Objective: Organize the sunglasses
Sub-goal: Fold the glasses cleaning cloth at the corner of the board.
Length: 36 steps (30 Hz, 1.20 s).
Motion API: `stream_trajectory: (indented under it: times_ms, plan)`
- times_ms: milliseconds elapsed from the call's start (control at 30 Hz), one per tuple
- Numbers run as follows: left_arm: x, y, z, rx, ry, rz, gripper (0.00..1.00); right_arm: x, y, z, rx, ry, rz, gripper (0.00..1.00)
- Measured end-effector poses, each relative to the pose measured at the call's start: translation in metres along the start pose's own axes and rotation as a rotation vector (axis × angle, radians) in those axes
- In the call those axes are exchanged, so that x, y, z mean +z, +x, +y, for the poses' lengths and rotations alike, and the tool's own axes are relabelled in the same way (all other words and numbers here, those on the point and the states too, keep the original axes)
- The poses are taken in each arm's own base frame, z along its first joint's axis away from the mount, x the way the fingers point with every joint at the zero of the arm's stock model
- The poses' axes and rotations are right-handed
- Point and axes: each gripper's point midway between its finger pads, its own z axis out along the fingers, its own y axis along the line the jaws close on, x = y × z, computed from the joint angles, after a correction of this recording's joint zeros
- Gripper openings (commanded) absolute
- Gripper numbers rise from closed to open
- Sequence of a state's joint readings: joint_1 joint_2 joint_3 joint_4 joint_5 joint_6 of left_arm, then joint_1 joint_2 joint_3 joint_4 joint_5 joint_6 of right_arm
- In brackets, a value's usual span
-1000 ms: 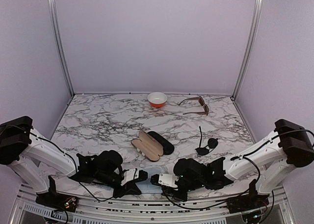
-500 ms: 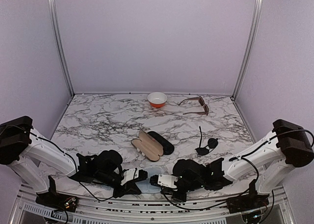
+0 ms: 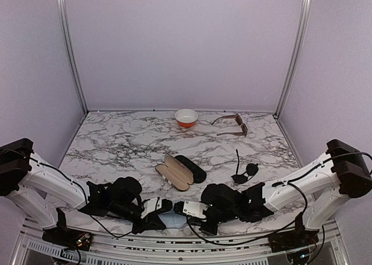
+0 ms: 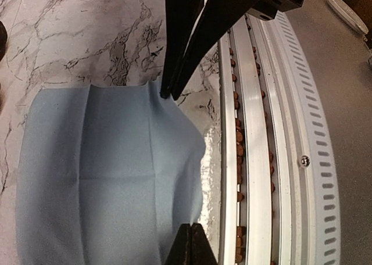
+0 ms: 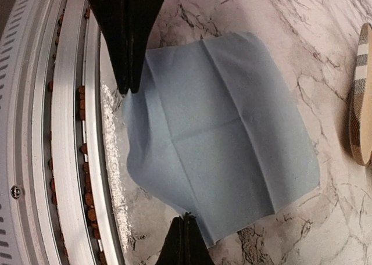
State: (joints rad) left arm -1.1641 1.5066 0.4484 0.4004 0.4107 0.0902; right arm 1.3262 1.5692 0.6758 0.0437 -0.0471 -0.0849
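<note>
A white marble-patterned table (image 3: 116,143) with grey veins fills the floor of a pale, walled enclosure. A ribbed aluminium rail (image 4: 256,131) runs along its near edge. The left arm (image 3: 52,183) and the right arm (image 3: 296,186) both fold down low over that edge and point inward toward each other. Between them a blue cloth (image 3: 171,218) lies flat on the marble with its creases showing, and it puckers along the side nearest the rail. The left gripper (image 4: 168,90) has its fingers pressed together, with the tip meeting one near corner of the cloth. The right gripper (image 5: 128,86) is likewise pressed together at the other near corner. Each appears to nip the fabric there, though the wrist views do not show the pinch plainly. Beyond the cloth, near the middle of the table, an oblong tan case (image 3: 174,172) lies at an angle. An oblong black case (image 3: 192,168) rests against its right side. A small orange bowl (image 3: 186,117) with a white inside stands at the far edge. The brown sunglasses (image 3: 233,125) sit to the right of the bowl near the far right corner, arms unfolded. The smaller black sunglasses (image 3: 245,173) with round dark lenses lie on the right side of the table, just beyond the right arm and well apart from the cases, with one thin arm pointing away.
</note>
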Motion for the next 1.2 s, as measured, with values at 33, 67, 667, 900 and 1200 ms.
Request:
stream_trajectory:
  times_ms: [33, 67, 667, 900, 1200]
  plan:
    - [0.000, 0.000, 0.000, -0.002, -0.001, -0.001, 0.00, -0.001, -0.002, -0.002, -0.001, 0.011, -0.004, 0.00]
    - [0.000, -0.001, 0.000, -0.005, -0.002, -0.002, 0.00, -0.001, -0.003, -0.004, -0.003, 0.023, -0.004, 0.00]
    - [-0.011, -0.009, 0.025, -0.089, -0.110, -0.040, 0.00, -0.009, -0.019, -0.034, -0.027, 0.191, 0.000, 0.00]
    - [-0.014, -0.009, 0.033, -0.109, -0.137, -0.044, 0.00, -0.009, -0.019, -0.040, -0.036, 0.224, 0.010, 0.00]
    - [-0.016, -0.009, 0.041, -0.130, -0.169, -0.047, 0.00, -0.006, -0.022, -0.048, -0.034, 0.251, 0.016, 0.00]
